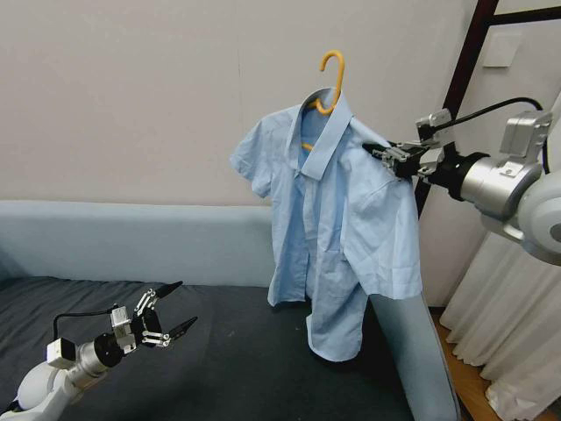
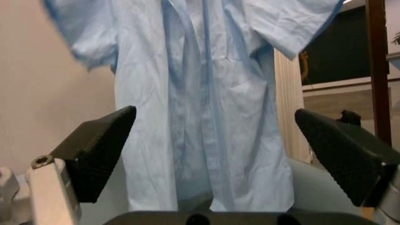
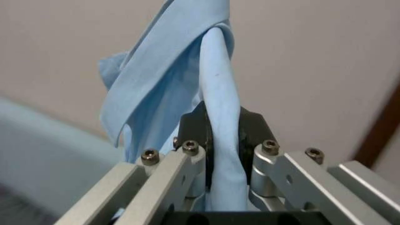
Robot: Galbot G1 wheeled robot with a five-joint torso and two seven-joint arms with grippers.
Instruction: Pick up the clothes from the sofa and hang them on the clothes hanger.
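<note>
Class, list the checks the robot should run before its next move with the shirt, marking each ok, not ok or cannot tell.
1. Grip: right gripper shut on the shirt at its shoulder: ok.
2. Collar around the orange hanger: ok.
3. Hook resting on a rail: not ok, it is on nothing.
4. left gripper open, low over the sofa, apart from the shirt: ok.
5. Hem clear of the sofa: cannot tell.
</note>
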